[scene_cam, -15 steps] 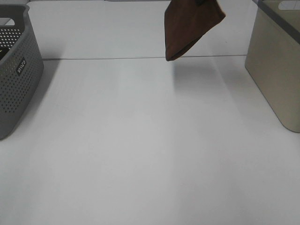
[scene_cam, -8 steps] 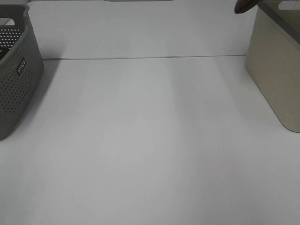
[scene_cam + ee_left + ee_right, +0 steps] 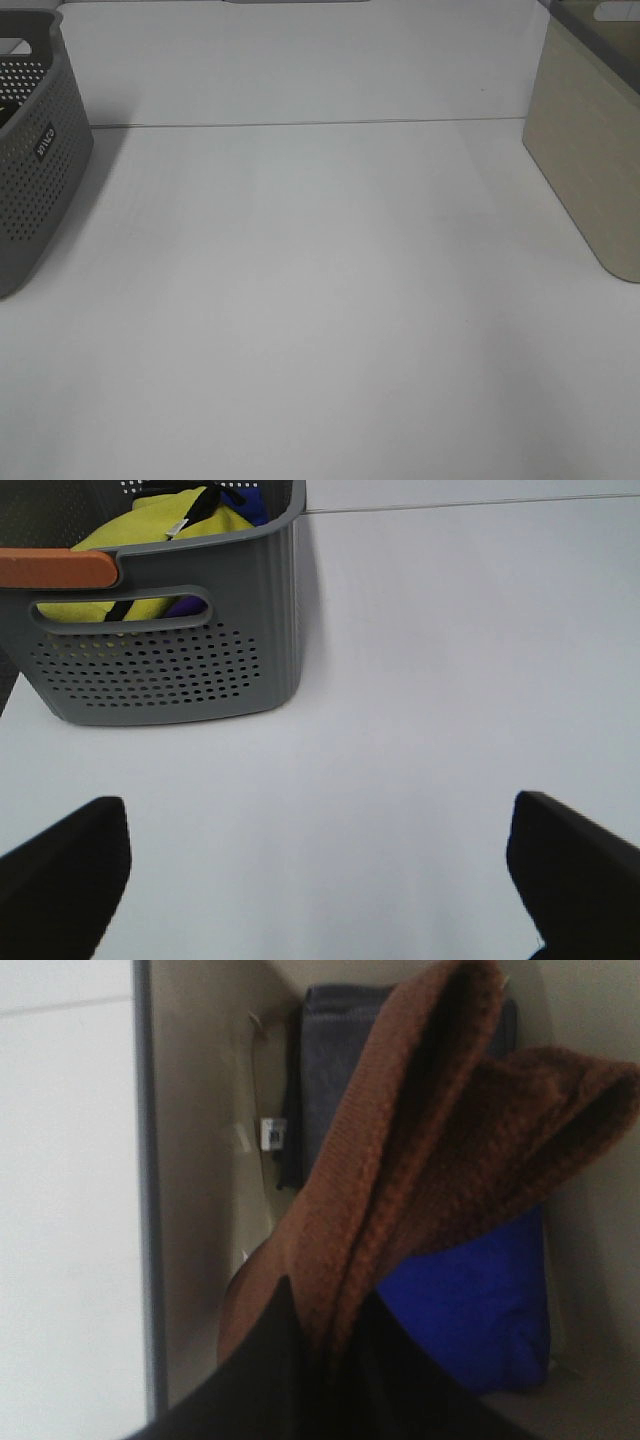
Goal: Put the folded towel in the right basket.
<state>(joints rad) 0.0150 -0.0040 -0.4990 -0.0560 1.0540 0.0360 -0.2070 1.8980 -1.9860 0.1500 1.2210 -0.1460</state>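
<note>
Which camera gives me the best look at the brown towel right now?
Right wrist: the brown towel hangs folded from the right tool, over the inside of the beige basket. Exterior high shows no towel, only that basket's outer wall. Left wrist shows none either, just the grey basket.

White tabletop point(image 3: 320, 300), thin seam line point(image 3: 300, 124), even light

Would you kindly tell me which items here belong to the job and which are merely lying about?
Job: brown folded towel, held by right claw; beige plastic basket below it.
Lying about: grey perforated basket with yellow cloth; blue cloth and dark grey cloth inside the beige basket.
</note>
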